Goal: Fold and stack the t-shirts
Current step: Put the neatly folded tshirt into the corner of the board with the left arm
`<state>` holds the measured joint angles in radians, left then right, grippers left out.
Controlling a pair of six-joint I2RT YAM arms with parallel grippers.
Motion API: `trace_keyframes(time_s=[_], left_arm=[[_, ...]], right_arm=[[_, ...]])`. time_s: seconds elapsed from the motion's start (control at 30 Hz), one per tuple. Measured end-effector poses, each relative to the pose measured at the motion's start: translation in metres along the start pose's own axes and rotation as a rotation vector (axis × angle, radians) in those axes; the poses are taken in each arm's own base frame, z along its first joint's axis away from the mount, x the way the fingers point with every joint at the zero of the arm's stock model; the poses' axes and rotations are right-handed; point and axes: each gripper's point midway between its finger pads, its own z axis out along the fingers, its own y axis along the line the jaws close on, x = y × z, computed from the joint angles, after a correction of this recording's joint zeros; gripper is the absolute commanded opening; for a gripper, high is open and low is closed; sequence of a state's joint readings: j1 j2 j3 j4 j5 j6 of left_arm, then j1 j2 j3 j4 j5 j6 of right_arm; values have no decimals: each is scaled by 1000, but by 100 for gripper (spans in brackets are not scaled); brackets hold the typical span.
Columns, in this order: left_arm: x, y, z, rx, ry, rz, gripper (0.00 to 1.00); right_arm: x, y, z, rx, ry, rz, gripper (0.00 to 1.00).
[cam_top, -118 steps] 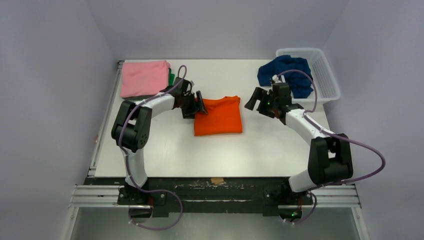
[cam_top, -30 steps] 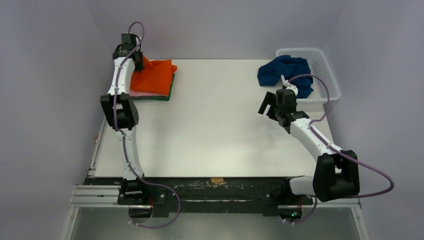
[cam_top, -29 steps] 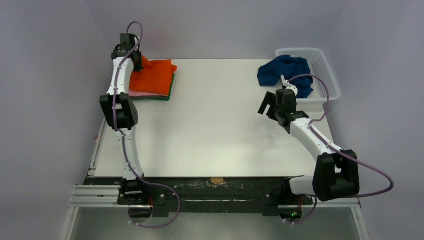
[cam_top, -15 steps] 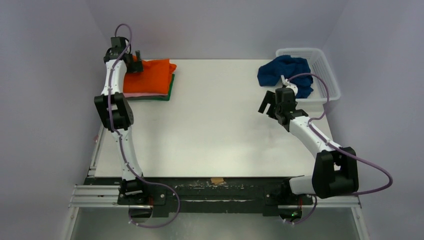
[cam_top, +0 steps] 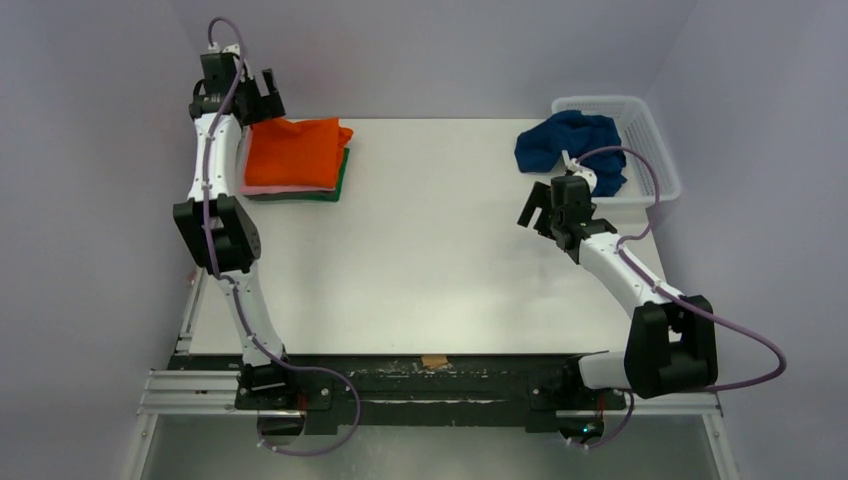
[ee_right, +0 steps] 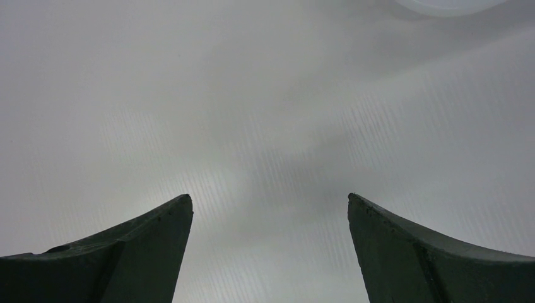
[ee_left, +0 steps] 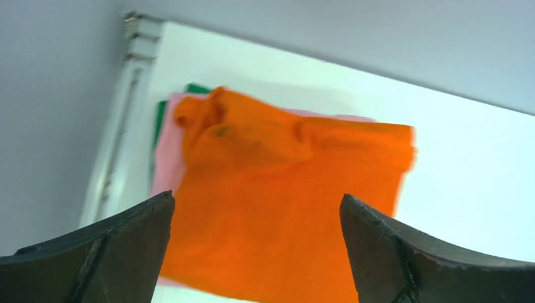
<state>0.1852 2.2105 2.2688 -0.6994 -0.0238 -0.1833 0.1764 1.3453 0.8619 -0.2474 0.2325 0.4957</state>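
A folded orange t-shirt (cam_top: 297, 152) lies on top of a folded pink t-shirt (cam_top: 252, 187) and a dark green t-shirt (cam_top: 340, 180) at the table's far left. It also shows in the left wrist view (ee_left: 284, 208), with the pink t-shirt (ee_left: 165, 161) and the green t-shirt (ee_left: 195, 88) under it. My left gripper (cam_top: 262, 97) is open and empty, raised above the stack's far left corner. A crumpled navy blue t-shirt (cam_top: 570, 145) hangs over the white basket (cam_top: 650, 150). My right gripper (cam_top: 533, 210) is open and empty over bare table, just in front of the navy t-shirt.
The table's left rail (cam_top: 205, 270) runs beside the stack. The back wall stands close behind the left gripper. A small tan tape piece (cam_top: 434, 361) sits at the table's near edge.
My left arm carried the orange t-shirt from the table's middle onto the pink and green stack, let go, opened and rose up and back. The right gripper has barely moved.
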Motion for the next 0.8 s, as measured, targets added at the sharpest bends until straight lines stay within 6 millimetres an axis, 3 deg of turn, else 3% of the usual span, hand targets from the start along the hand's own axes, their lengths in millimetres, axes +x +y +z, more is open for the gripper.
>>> trace_keyframes(time_s=[0.1,0.2,0.3,0.47,0.67,0.8], left_arm=[[-7,-30,-5,168,-21,6,100],[1,-57,-6,332,2,29,100],[13,-69,1,409,32,46,100],[31,-69,33,444,68,38,100],[54,-51,84,421,81,-11,100],[58,-40,115,372,62,-57,100]], right_arm=[[-1,-2,0,10,-4,0,91],[0,-3,0,17,-4,-1,91],[0,-4,1,26,-2,-3,91],[0,-8,4,50,2,-7,91],[-2,-11,7,77,-1,-10,91],[-2,-12,11,90,7,-14,91]])
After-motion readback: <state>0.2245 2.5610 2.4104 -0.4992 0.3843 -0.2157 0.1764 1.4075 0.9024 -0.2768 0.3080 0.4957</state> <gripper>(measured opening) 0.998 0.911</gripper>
